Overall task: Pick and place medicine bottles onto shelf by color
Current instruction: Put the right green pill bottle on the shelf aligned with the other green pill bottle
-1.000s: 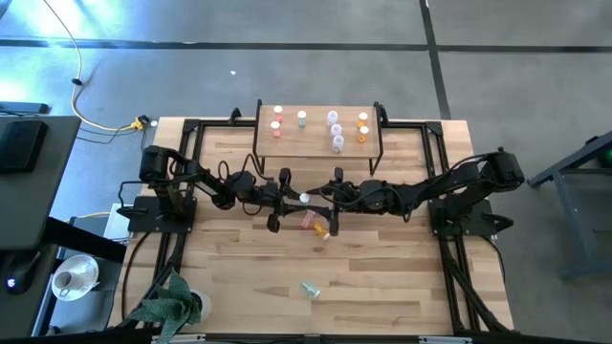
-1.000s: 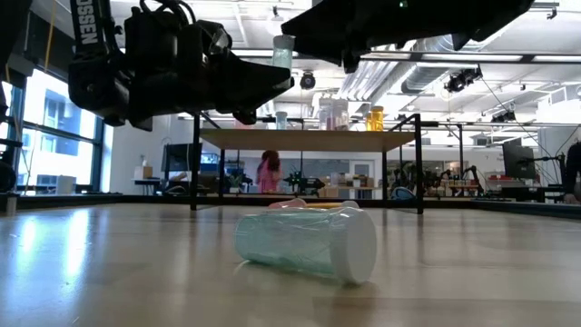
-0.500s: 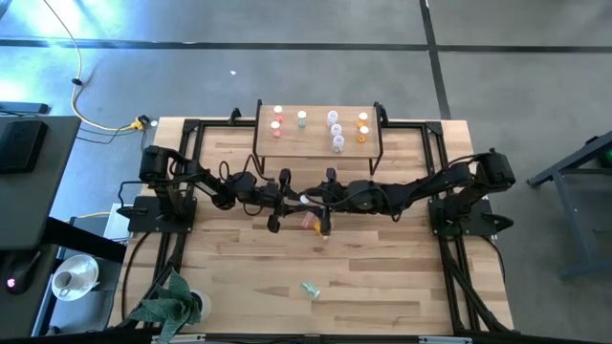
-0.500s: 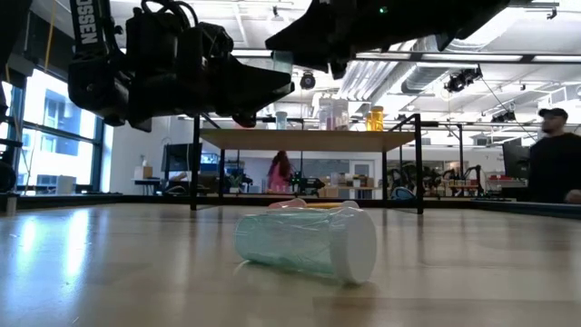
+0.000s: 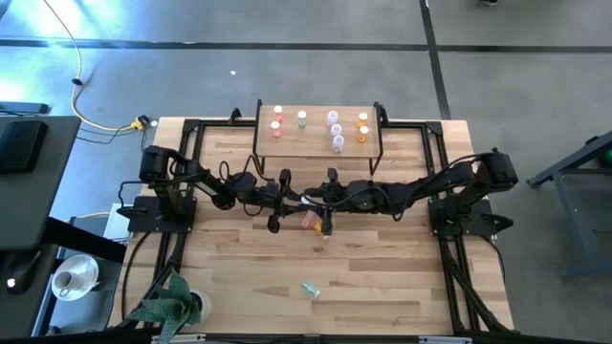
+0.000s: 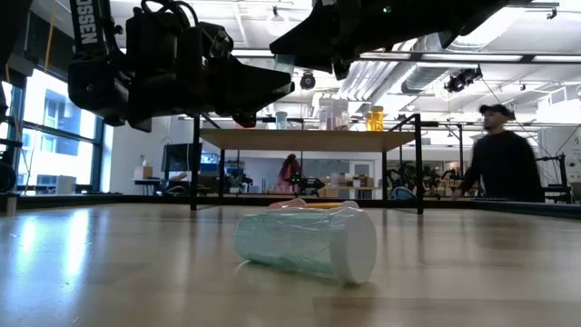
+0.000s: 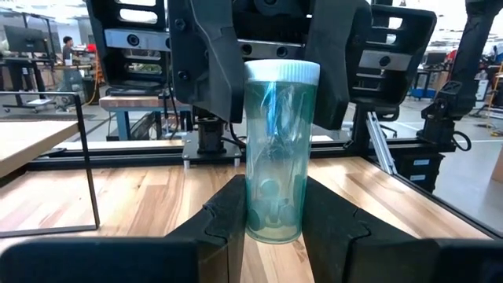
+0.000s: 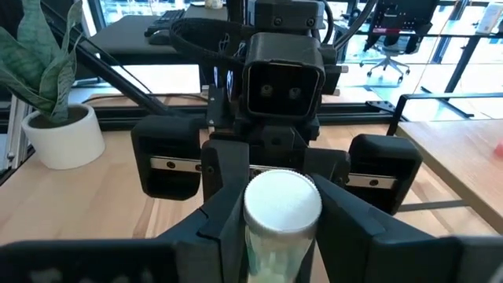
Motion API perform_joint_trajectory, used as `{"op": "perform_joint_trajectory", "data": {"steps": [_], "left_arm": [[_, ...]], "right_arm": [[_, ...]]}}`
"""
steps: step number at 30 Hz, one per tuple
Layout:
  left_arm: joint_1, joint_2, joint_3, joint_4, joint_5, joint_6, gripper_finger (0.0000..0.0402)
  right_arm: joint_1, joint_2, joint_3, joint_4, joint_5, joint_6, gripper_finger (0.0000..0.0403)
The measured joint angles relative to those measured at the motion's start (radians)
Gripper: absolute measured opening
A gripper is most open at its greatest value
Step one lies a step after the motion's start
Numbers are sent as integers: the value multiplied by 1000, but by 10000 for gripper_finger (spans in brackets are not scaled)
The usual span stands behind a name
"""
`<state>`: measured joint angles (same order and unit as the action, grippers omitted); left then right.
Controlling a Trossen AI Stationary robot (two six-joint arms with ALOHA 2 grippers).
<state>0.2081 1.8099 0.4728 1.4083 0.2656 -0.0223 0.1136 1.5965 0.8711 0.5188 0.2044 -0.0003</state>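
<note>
A pale green bottle [image 7: 279,149] with a white cap [image 8: 283,200] stands upright in the air over the table's middle, between my two grippers. My left gripper [image 5: 295,199] comes from the table's left and is shut on it. My right gripper [image 5: 323,199] comes from the right and closes around its top. Below them a red-pink and an orange bottle [image 5: 314,222] lie on the table. Another pale green bottle [image 6: 309,243] lies on its side near the front edge. The shelf [image 5: 306,141] at the back carries several upright bottles. My left gripper pinches the bottle's lower half [image 7: 271,208] between its two fingers, level, from the table's left. The bottle stands upright, cap up, lifted clear of the table. My right gripper has its two fingers [image 7: 212,79] against opposite sides of the bottle's upper part just under the cap [image 7: 283,72], level, from the table's right.
A potted plant [image 5: 172,301] stands at the table's front left corner. The shelf's black legs [image 6: 192,173] rise behind the grippers. A person [image 6: 499,163] walks in the room beyond the table.
My right gripper has gone toward the table's left until its fingers stand on both sides of the top of the bottle that my left gripper holds. The bottle has stayed upright and in place.
</note>
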Motion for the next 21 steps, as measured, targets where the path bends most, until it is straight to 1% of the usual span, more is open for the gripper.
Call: {"op": "perform_joint_trajectory", "data": {"steps": [3,8,13,17,21], "left_arm": [[0,0,0,-1,0,0,88],[1,0,0,0,0,0,88],[1,0,0,1,0,0,88],[1,0,0,3,-1,0,89],[1,0,0,3,-2,0,100]], "right_arm": [[8,-1,0,-7,14,0,124],[28,-1,0,-14,84,-14,124],[33,-1,0,-13,101,-16,120],[33,-1,0,-8,103,-15,105],[33,-1,0,-7,103,0,97]]}}
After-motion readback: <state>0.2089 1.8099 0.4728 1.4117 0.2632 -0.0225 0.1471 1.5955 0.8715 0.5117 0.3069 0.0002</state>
